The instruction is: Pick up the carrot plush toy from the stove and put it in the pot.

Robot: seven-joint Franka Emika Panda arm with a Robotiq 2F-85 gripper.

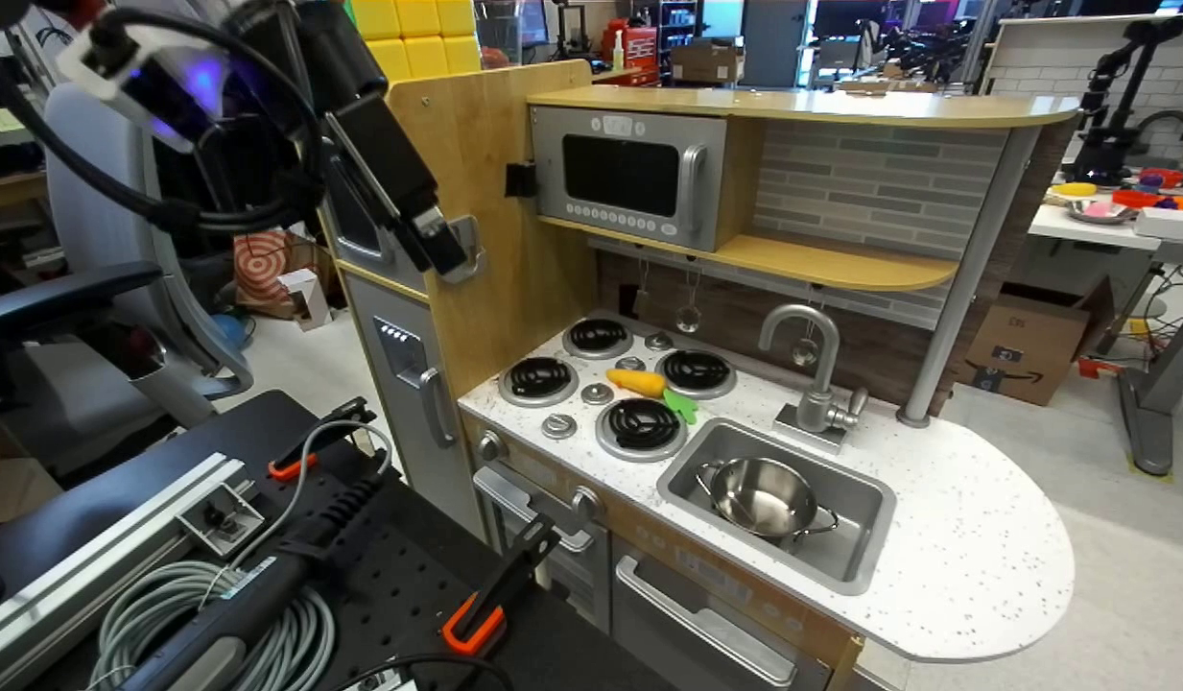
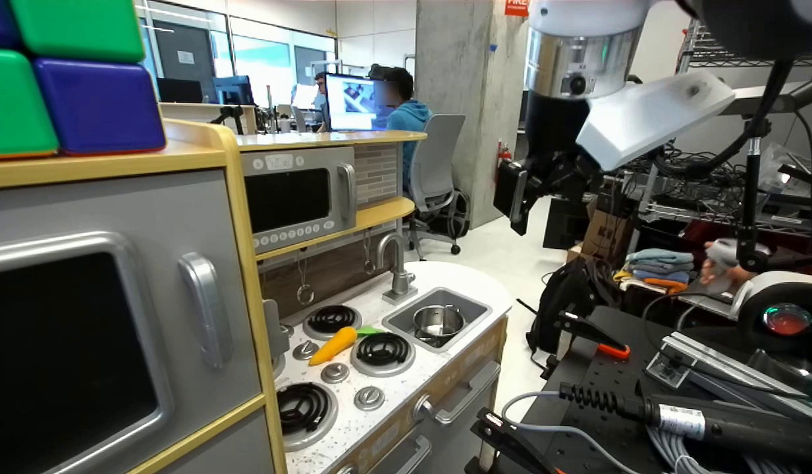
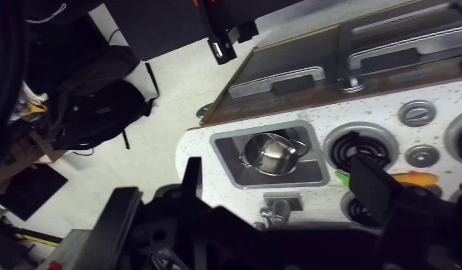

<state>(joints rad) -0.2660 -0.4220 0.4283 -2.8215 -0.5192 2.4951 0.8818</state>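
The carrot plush toy (image 1: 637,382) lies on the white stove (image 1: 485,395) between the black burners, its green leafy end toward the sink. It also shows in an exterior view (image 2: 335,346). In the wrist view the carrot (image 3: 418,179) is partly hidden behind a gripper finger. The steel pot (image 1: 764,497) stands in the sink basin; it also shows in an exterior view (image 2: 438,322) and the wrist view (image 3: 272,153). My gripper (image 3: 277,159) is open with nothing between its fingers. In both exterior views the gripper (image 1: 442,251) (image 2: 514,214) is high above the counter, apart from carrot and pot.
The sink's metal rim (image 1: 879,537) surrounds the pot. A faucet (image 1: 816,408) rises behind the sink. A microwave-like box (image 1: 629,163) and wooden shelf (image 1: 840,264) overhang the counter's back. A tall wooden side panel (image 1: 495,240) borders the stove. A black table (image 1: 399,557) holds cables and clamps.
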